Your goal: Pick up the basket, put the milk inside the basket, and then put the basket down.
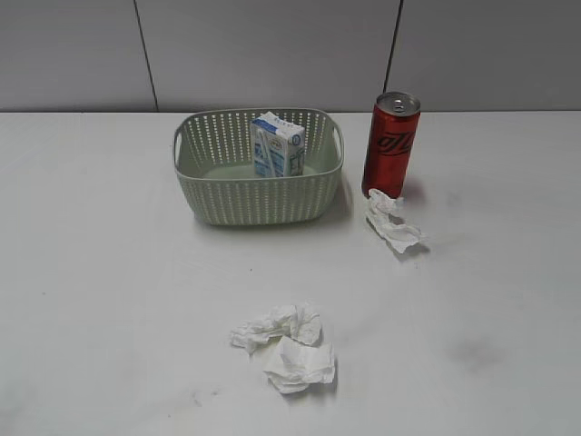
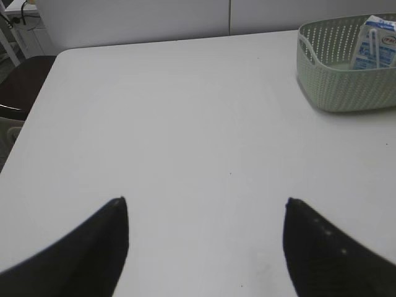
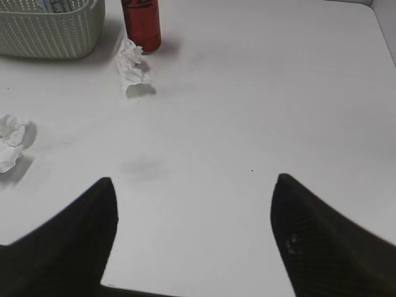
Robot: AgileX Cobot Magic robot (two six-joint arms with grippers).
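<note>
My left gripper (image 2: 205, 204) and my right gripper (image 3: 193, 182) both hang spread wide with nothing between the fingers, each well apart from the pale green perforated plastic basket (image 1: 259, 193). That basket sits on the white table (image 1: 109, 272), and the small white and blue milk carton (image 1: 276, 145) stands upright inside it, so I judge the job done.

The risk now lies in any further move of mine. A careless sweep of the right arm could knock over the tall red soda can (image 1: 390, 144) just beside the basket's right end (a slim can looks easy to tip), or drag the crumpled white tissue (image 1: 392, 221) lying at its foot. Two more crumpled tissues (image 1: 289, 350) lie nearer me.

The table is matte, faintly smudged; grey wall panels stand behind it.
</note>
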